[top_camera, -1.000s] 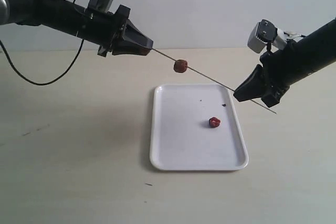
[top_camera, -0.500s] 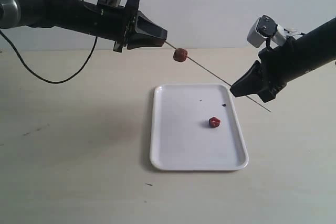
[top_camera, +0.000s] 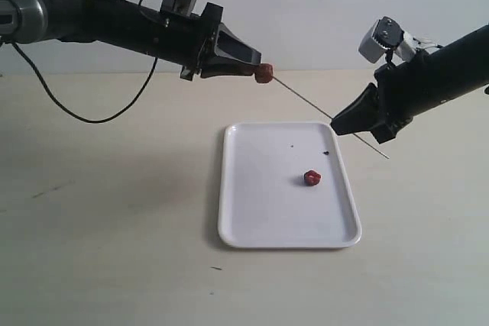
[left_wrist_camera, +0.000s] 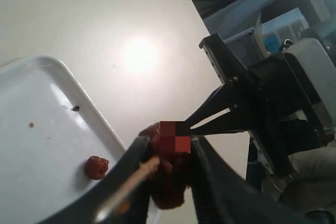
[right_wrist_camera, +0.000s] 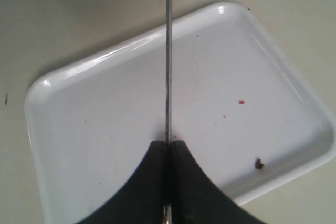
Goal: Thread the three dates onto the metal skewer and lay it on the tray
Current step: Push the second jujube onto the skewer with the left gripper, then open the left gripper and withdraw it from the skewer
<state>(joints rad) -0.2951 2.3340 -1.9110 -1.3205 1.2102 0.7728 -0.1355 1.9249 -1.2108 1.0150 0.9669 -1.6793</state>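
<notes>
Over a pale beige surface (top_camera: 114, 227), against a plain grey wall, apparently sliding a date (top_camera: 264, 74) along the skewer (top_camera: 302, 99). Pinching that date narrowly in the left hand (top_camera: 257, 72), up beyond the far edge of the tray (top_camera: 252, 223). Clamping the skewer tight in the right hand (top_camera: 336, 127), over the tray's far right corner.

Doing this step well probably meaning holding the right hand firm against any tilting or bending, pushing straight along the skewer's line, and squeezing gently to avoid splitting the fruit.

Leaving a loose date (top_camera: 312, 178) lying on the tray, right of its middle, below the skewer and well apart from both hands.

Not managing to place the third date: possibly hiding between the left fingers, though too dark and blurred for telling.
</notes>
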